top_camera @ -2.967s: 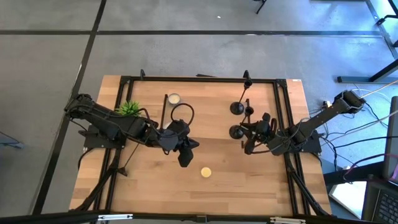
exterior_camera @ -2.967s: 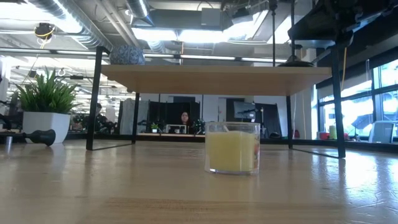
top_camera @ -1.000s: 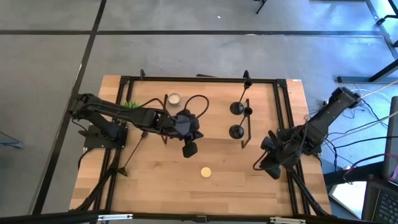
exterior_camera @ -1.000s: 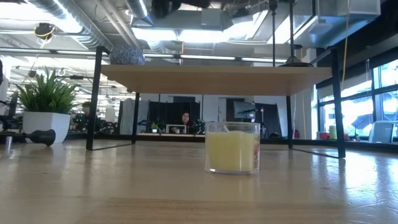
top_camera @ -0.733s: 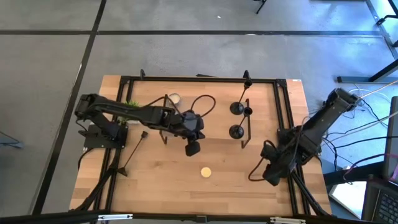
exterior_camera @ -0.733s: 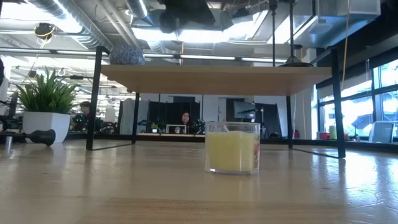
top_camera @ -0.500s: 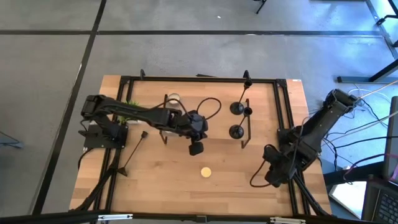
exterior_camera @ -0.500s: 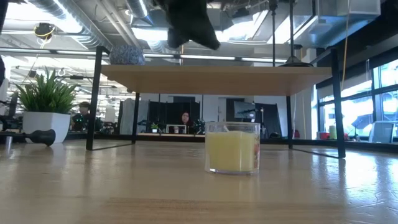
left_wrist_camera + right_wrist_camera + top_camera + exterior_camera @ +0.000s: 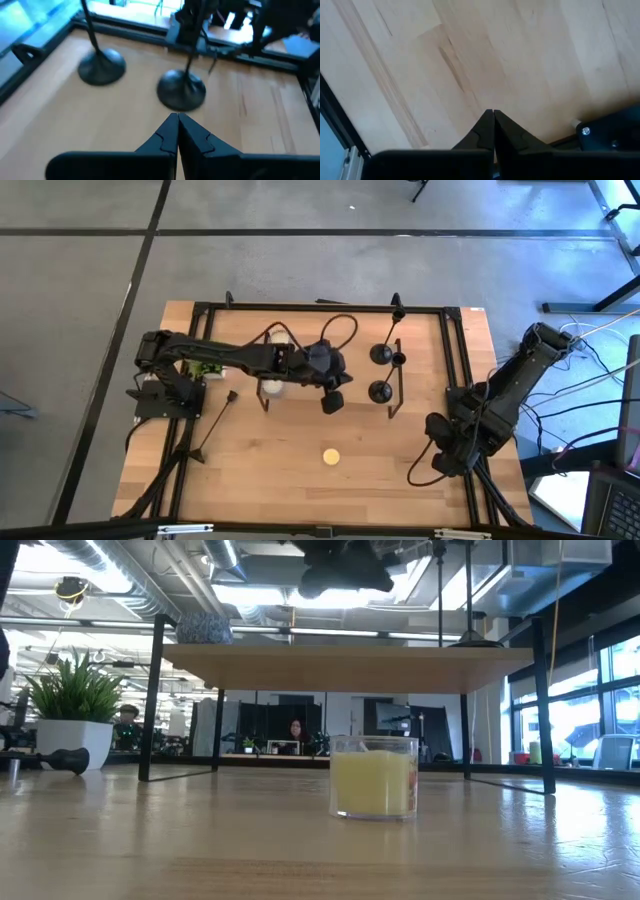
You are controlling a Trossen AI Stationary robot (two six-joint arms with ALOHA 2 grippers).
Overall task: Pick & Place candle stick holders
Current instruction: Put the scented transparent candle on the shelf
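Observation:
Two black candle stick holders stand upright on their round bases at the table's far right; the left wrist view shows those bases with thin stems rising. A third holder lies flat on the wood at the left. My left gripper is shut and hovers just left of the nearer standing holder, touching nothing. My right gripper is shut, points down over bare wood by the table's right edge, and holds nothing.
A yellow candle in a glass sits near the table's front middle. The black-legged wooden shelf spans the far half. A potted plant stands at the far left, behind my left arm.
My left gripper has travelled toward the table's right edge, closing on the two standing holders, and stays shut. My right arm has moved well toward the near edge and tipped its gripper downward. The holders and the candle have not moved.

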